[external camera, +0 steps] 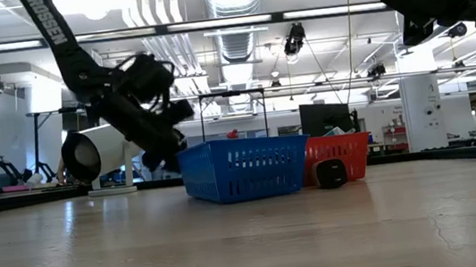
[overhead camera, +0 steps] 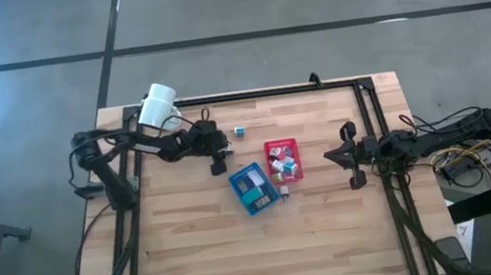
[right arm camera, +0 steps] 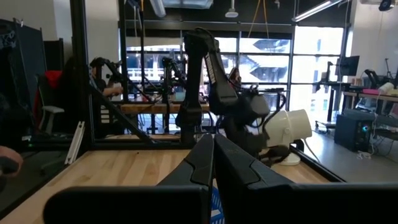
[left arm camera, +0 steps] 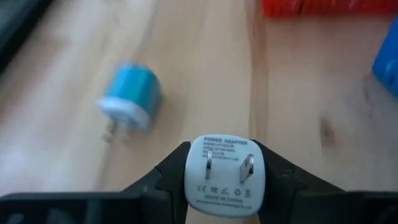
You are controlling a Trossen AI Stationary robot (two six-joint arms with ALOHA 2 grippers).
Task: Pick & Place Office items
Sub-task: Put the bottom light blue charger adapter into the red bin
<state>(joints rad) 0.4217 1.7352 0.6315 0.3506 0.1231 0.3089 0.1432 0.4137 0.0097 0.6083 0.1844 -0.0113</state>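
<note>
Left gripper (left arm camera: 224, 180) clamped a white power adapter (left arm camera: 225, 176); right gripper (right arm camera: 213, 155) waited with fingers pressed together.

High view: the left arm reached over the wooden table (overhead camera: 332, 230) beside the red tray (overhead camera: 284, 161) and blue tray (overhead camera: 254, 189). Low view: both trays were ribbed plastic baskets. Left wrist view: the rounded, glossy adapter showed two metal prongs; a teal adapter (left arm camera: 129, 96) lay on the wood nearby.
</note>
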